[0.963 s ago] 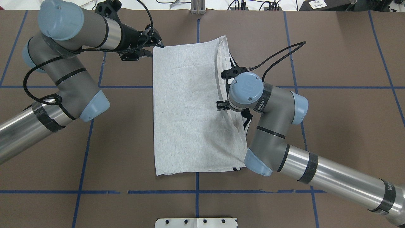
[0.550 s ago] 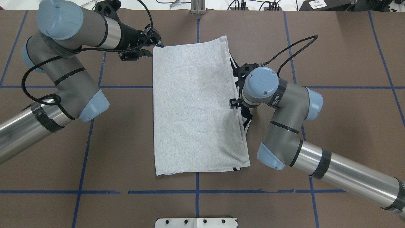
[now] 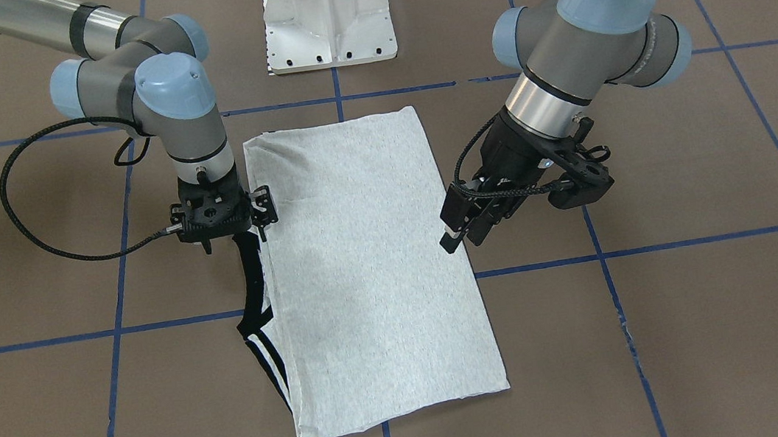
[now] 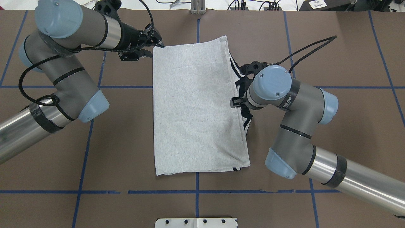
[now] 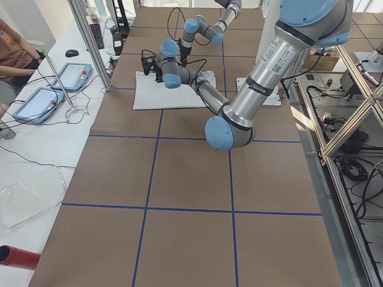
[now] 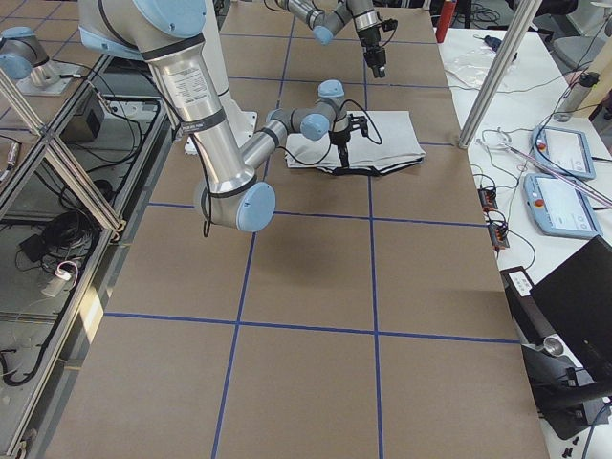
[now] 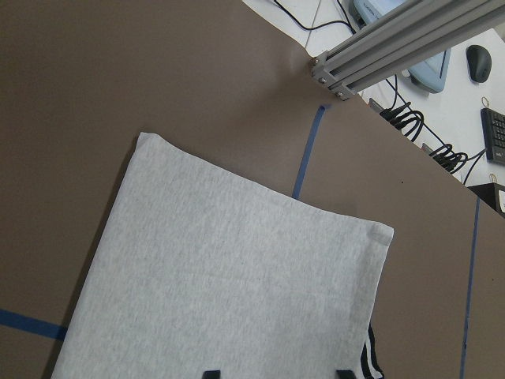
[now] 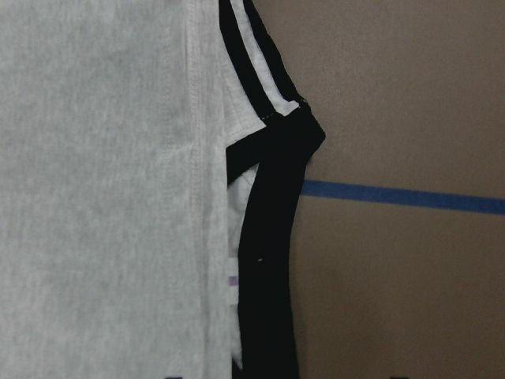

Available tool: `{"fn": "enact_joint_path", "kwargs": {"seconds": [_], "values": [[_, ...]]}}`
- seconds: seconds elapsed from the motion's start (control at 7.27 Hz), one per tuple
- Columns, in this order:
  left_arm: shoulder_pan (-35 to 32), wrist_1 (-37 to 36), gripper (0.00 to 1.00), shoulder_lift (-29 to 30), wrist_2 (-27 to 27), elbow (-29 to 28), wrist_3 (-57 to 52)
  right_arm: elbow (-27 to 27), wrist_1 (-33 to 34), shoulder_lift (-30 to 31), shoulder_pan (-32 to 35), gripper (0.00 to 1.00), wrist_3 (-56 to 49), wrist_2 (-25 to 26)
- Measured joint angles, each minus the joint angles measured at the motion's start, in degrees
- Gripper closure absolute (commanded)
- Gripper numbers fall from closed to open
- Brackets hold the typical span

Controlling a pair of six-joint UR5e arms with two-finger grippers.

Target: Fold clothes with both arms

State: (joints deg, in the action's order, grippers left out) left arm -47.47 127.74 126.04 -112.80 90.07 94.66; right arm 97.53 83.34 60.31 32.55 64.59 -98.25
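Note:
The clothes are one grey T-shirt, folded into a flat rectangle at the table's middle. Its black collar and black shoulder stripes stick out along the edge on my right arm's side. My left gripper is open and empty. It hovers at the shirt's far corner on its side, just off the cloth. My right gripper points straight down over the collar, open, holding nothing. In the overhead view its own wrist mostly hides it.
The white pedestal base stands at the robot's edge of the table. Blue tape lines grid the brown tabletop. An aluminium post rises at the far edge. Beyond it is a side bench with tablets and a seated person.
My right arm has moved out to its own side, off the shirt. The raised, curved shirt edge there now lies flat. The left arm has hardly moved.

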Motion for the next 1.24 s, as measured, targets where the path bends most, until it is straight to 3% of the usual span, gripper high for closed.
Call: {"fn": "enact_joint_path", "kwargs": {"seconds": [0.55,0.83,1.24], "values": [[-0.07,-0.04,0.42,-0.07,-0.04,0.18,-0.1,8.74,0.13,3.47,-12.32,0.09,34.86,10.33],[-0.03,0.0,0.42,-0.59,-0.02,0.36,-0.16,13.02,-0.13,8.4,-15.68,0.09,46.21,11.64],[0.01,-0.03,0.42,-0.86,0.03,0.81,-0.16,12.54,-0.44,8.99,-17.62,0.09,55.01,11.79]]}}
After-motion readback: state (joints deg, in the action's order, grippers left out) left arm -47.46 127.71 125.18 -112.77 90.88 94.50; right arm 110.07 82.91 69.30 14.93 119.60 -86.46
